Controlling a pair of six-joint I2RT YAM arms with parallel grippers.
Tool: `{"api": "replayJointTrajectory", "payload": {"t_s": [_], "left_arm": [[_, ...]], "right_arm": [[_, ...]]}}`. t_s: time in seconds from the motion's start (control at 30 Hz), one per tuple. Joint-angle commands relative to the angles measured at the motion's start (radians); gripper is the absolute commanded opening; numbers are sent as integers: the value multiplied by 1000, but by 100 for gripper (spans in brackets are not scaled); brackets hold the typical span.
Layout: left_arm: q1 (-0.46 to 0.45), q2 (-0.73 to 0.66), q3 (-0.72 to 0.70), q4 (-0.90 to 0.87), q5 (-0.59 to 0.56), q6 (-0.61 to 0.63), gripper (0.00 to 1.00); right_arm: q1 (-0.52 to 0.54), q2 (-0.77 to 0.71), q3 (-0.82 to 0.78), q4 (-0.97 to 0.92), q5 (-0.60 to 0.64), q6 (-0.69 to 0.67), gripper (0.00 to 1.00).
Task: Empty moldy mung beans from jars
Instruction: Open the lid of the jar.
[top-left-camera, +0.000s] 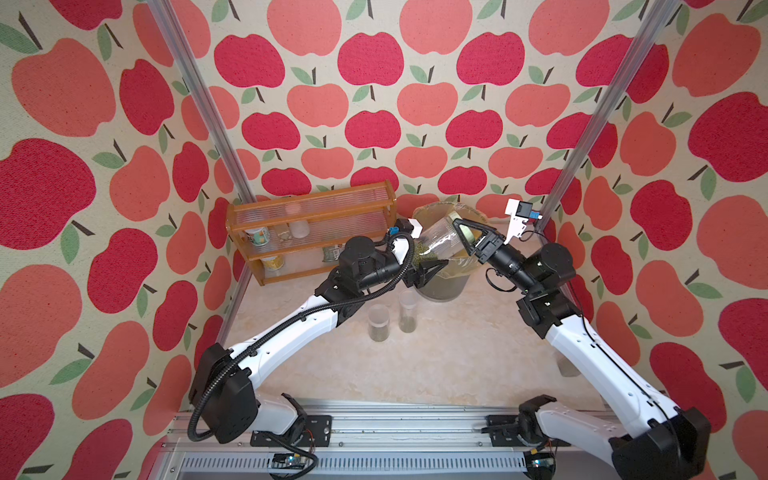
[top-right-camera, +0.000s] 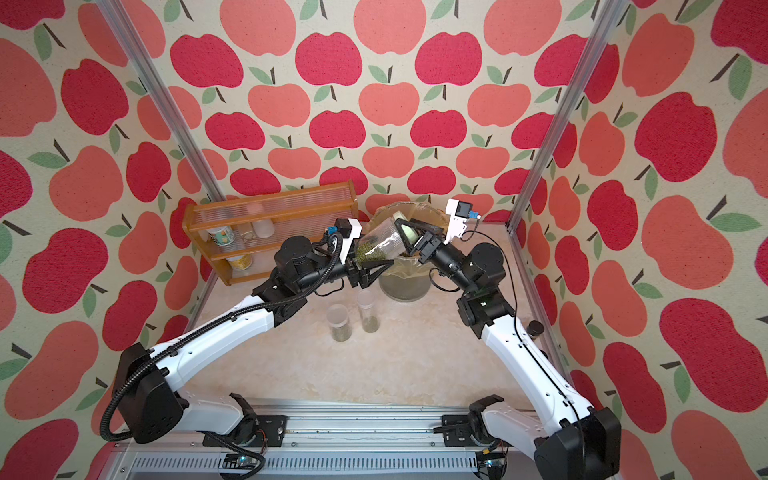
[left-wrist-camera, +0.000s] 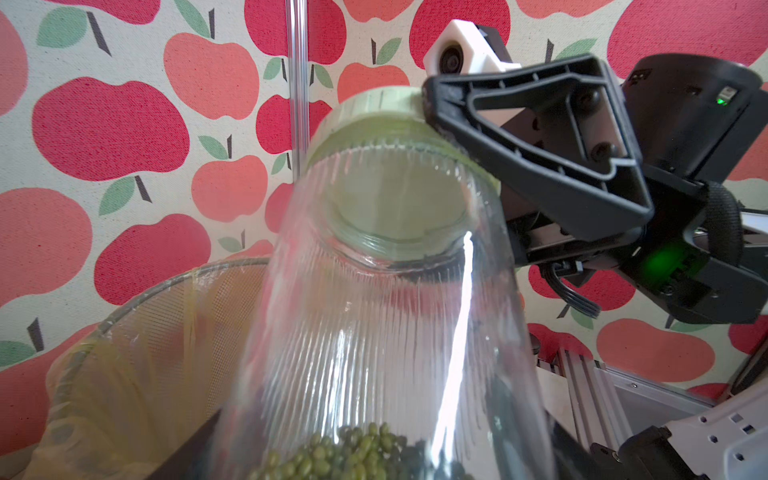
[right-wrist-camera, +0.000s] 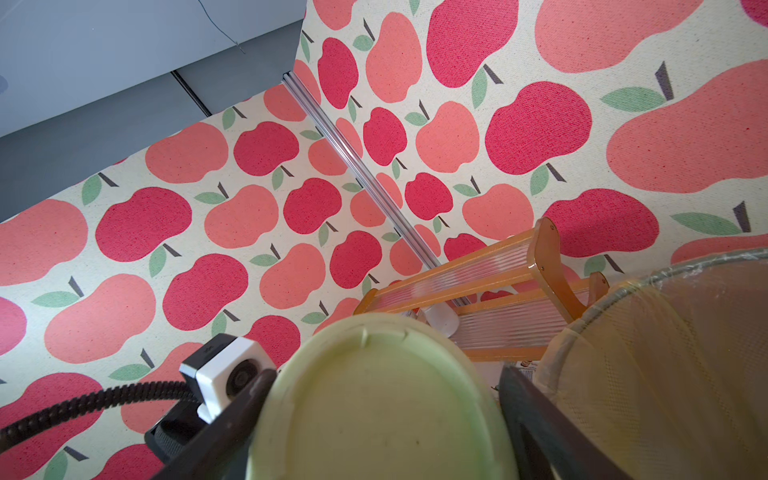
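**Lidded jar held tilted over the bin, jaws at both ends**

In both top views the round-shouldered jar (top-left-camera: 440, 239) hangs clear of the worktop (top-left-camera: 415, 365). It is tilted above the rim of the grey bin (top-left-camera: 444, 289), which is lined with a yellow bag and stands at 12 o'clock on the worktop. The jar's base points to about 8 o'clock and its neck to about 2 o'clock.

The left jaws pinch the jar at its base end, and in the left wrist view the ribbed glass fills the gap between them. The right jaws reach in from 4 o'clock and are clamped on the pale green lid (right-wrist-camera: 374, 395), one on each side of its rim. The lid sits on the jar's neck. The mung beans (left-wrist-camera: 345, 453) lie heaped at the base end, beside the left jaws.

The short jar (top-left-camera: 378, 324) and the tall slim jar (top-left-camera: 408, 311) stand upright near each other, not touching, at about 7 o'clock from the bin. Each holds a low layer of beans.

A wooden rack (top-left-camera: 311, 208) stands at 10 o'clock against the back wall, with printed cans (top-left-camera: 259, 239) on its shelves.
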Motion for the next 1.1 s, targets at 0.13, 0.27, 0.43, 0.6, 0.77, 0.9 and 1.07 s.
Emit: {"api": "replayJointTrajectory", "payload": {"t_s": [0.13,0.27,0.43,0.6,0.77,0.9,1.07], "left_arm": [[61,-25,65,128,0,-56,27],[90,-24,70,126,74,-72,27],[103,-7,101,92,151,-60,28],[105,8,120,72,194,-45,27],[115,16,139,31,244,-27,28],[118,14,148,-3,246,-4,28],[124,12,151,-10,274,-3,28]], "right_arm": [[-4,-48,-41,88,-48,-45,76],[-4,-58,-50,136,-74,-82,76],[-4,-70,-43,142,-95,-124,76],[-5,-78,-58,165,-103,-167,76],[-6,-74,-71,190,-120,-211,77],[-8,-71,-62,164,-133,-261,77],[-10,-66,-61,180,-156,-276,77]]}}
